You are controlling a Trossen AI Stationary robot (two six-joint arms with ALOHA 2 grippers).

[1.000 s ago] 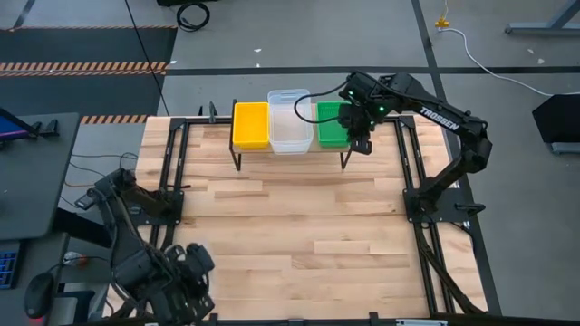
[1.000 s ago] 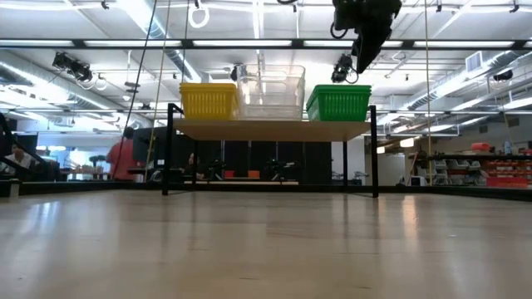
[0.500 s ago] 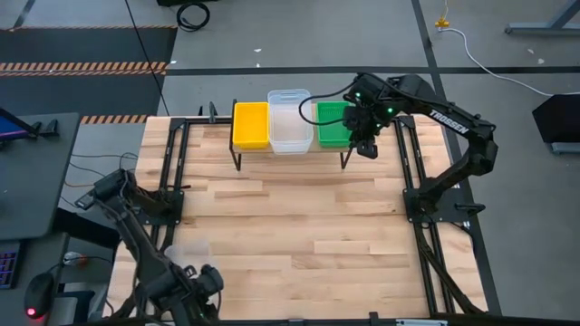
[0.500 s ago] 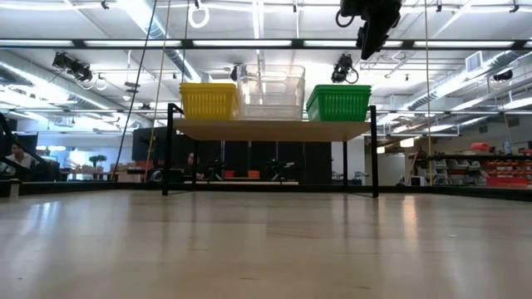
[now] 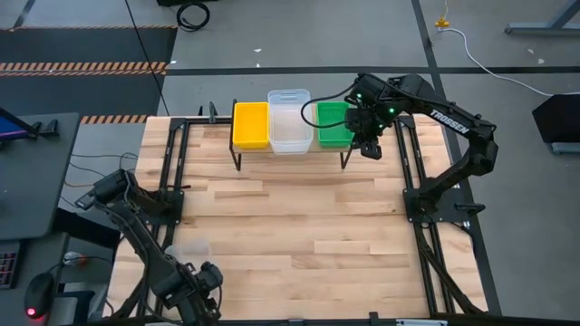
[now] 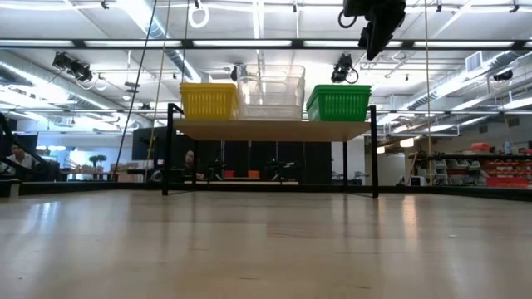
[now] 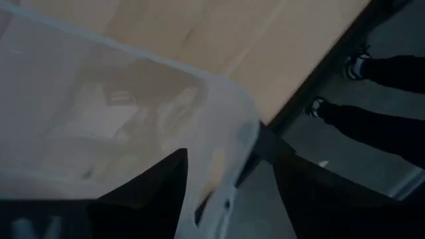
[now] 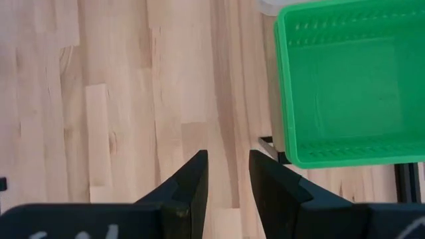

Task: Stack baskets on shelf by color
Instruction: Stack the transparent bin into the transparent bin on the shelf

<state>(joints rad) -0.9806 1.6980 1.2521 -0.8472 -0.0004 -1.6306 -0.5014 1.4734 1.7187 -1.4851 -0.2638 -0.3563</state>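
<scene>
Hovering over the near-left corner of the surface [image 5: 299,226], left claw [image 7: 226,192] spread wide around the rim of a clear basket [image 7: 113,106], not gripping it. Right claw [image 8: 227,174] hanging empty, slightly parted, beside the green basket [image 5: 332,125] on the shelf [image 6: 270,129]. Risking a slip or tilt if closing on that thin rim off-centre.

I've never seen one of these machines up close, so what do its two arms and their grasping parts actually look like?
Both arms are dark, nearly black, built from slim jointed links. The right arm carries white lettering along one link, small green lights glowing near its wrist, and a thin black cable looping beside it. The left arm looks the same but shows no lettering here. Each ends in two flat, dark, tapered fingers.
</scene>
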